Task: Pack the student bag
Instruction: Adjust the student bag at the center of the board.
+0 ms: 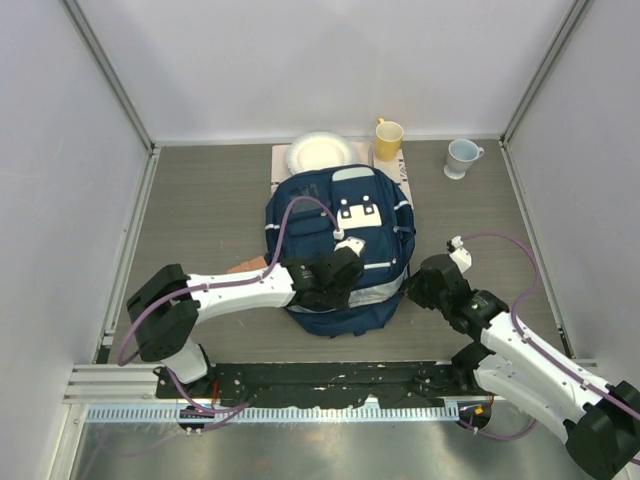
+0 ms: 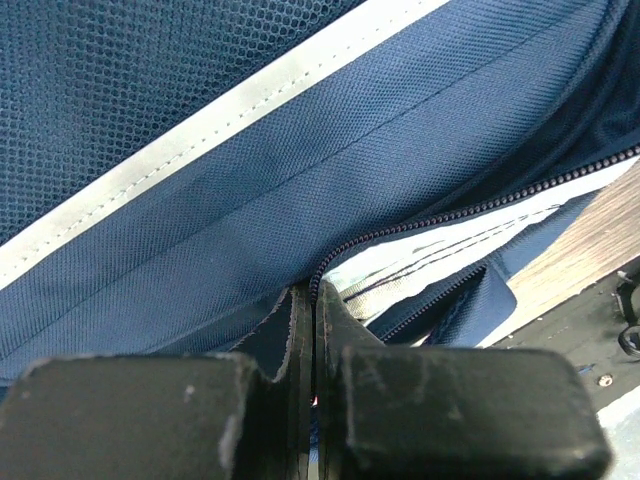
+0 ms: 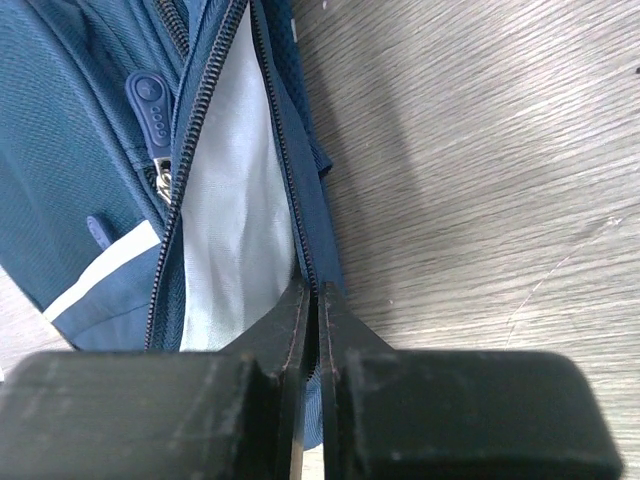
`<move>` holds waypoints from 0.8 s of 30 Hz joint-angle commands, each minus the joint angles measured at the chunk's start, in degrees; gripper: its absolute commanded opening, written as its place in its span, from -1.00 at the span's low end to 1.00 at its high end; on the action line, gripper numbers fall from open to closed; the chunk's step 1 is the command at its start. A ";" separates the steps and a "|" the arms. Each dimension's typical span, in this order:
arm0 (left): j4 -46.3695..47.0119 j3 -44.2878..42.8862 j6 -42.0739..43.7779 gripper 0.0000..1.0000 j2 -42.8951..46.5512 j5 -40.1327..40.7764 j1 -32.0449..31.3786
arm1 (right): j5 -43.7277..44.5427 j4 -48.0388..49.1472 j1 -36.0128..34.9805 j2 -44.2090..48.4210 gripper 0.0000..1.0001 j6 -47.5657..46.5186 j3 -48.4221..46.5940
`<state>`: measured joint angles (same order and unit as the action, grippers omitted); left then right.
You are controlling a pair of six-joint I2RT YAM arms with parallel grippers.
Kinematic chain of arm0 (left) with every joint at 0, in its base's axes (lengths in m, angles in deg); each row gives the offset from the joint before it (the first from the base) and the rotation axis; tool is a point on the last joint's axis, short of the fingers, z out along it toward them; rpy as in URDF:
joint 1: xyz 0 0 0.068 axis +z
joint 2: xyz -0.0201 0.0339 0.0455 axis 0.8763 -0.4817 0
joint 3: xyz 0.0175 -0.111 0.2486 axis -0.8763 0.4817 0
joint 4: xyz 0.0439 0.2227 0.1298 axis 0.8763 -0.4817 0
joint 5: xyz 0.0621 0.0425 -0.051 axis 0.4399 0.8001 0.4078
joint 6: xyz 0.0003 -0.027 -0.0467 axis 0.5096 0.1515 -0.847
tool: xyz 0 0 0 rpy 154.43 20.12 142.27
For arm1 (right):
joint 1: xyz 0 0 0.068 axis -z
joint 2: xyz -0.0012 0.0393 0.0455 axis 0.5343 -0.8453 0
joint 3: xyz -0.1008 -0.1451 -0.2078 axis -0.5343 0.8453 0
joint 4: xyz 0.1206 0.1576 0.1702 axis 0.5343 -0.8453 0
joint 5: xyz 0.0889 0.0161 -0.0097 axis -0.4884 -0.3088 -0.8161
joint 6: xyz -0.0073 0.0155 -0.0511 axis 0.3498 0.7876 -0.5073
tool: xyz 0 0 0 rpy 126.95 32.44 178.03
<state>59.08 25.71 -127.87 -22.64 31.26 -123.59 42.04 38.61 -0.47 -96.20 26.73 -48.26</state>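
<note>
So the navy blue striped fabric backpack (image 1: pixel 340 215) lies flat mid wooden table (image 1: pixel 200 210), and both pincers are clenched on its zip edge: left gripper (image 2: pixel 313 298) at the near end, right gripper (image 3: pixel 312 298) on the right-hand side. I'd pull them apart gently and slightly upward, so the mouth gapes without dragging the bag. Wrist cams show the pale grey lining (image 3: pixel 235 200) through the slit. Overhead you see that too, but only that view shows the round white plate (image 1: pixel 320 153) behind.

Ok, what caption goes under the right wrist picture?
Right gripper pinching the open edge of the big navy blue fabric backpack, beside its pale grey lining.
</note>
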 commanded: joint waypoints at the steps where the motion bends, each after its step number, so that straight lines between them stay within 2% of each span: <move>1: -2.66 0.47 1.72 -1.00 0.59 10.09 0.60 | 0.99 -2.50 -0.19 3.66 -0.98 0.35 -0.74; 4: -1.26 0.21 0.93 -1.00 1.12 10.45 0.69 | -1.30 -1.71 -0.18 2.97 -0.98 -1.14 -1.09; 8: 1.03 -4.26 -0.39 -1.00 0.25 9.93 0.69 | -6.57 0.14 -0.18 2.26 -0.98 -4.31 -1.70; 13: -4.85 -10.51 1.80 -1.00 -4.23 9.67 0.69 | -2.19 -2.50 -0.18 8.49 -0.99 -2.21 -0.65; 18: -7.32 -5.86 4.62 -1.00 -2.31 7.56 -1.24 | 2.38 -2.50 -0.10 14.21 -0.98 1.84 1.19; 24: -8.03 -1.55 5.15 -1.00 1.12 7.56 -2.74 | 2.48 -0.03 -0.18 8.08 -0.98 2.46 0.76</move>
<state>52.76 22.04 -125.03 -24.61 34.80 -126.43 41.56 35.34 -0.58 -85.05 27.80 -45.64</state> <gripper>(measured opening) 0.020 0.092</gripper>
